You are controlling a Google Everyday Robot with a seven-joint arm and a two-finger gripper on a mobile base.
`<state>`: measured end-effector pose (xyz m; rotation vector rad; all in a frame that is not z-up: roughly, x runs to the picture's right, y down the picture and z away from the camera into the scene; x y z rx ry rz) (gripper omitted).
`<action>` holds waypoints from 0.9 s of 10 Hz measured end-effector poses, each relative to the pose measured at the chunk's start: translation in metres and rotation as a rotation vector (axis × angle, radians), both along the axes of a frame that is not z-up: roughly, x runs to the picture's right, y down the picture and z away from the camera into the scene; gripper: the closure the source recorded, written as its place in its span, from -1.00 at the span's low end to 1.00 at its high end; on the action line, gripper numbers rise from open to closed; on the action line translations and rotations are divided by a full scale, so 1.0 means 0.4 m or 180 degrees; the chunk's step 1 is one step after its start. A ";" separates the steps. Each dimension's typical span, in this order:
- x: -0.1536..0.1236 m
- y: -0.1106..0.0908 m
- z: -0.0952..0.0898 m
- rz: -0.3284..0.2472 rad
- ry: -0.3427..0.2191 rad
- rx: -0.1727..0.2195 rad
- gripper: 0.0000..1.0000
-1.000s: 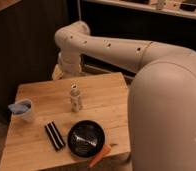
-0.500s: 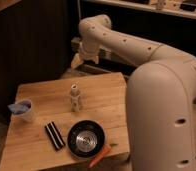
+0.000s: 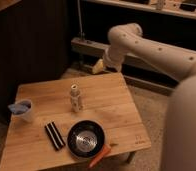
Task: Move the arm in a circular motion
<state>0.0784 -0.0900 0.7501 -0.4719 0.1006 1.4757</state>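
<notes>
arm (image 3: 156,47) raised; gripper (image 3: 98,66) past table (image 3: 106,102) far edge

Gripper (image 3: 98,66) beyond table (image 3: 116,107) edge

Wooden tabletop (image 3: 111,107), light plank surface, standing on a speckled floor (image 3: 148,107). On it: small white bottle-like figure (image 3: 75,97) upright near centre, pale cup (image 3: 23,110) with something blue in it near the left edge, dark striped flat object (image 3: 54,135) near the front, round dark pan (image 3: 85,139) just right of it, orange carrot-like piece (image 3: 100,156) at the front edge touching the pan's rim. The arm (image 3: 156,50) ends in the gripper (image 3: 98,66), off the tabletop past the far edge.
</notes>
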 end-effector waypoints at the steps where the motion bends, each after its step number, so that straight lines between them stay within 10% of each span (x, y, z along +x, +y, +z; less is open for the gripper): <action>1: 0.050 0.040 -0.028 0.0105 0.0056 -0.0015 -0.60; 5: 0.086 0.187 -0.170 0.0251 0.0014 -0.0056 -0.60; 9: -0.093 0.338 -0.199 -0.0091 -0.0331 -0.0415 -0.60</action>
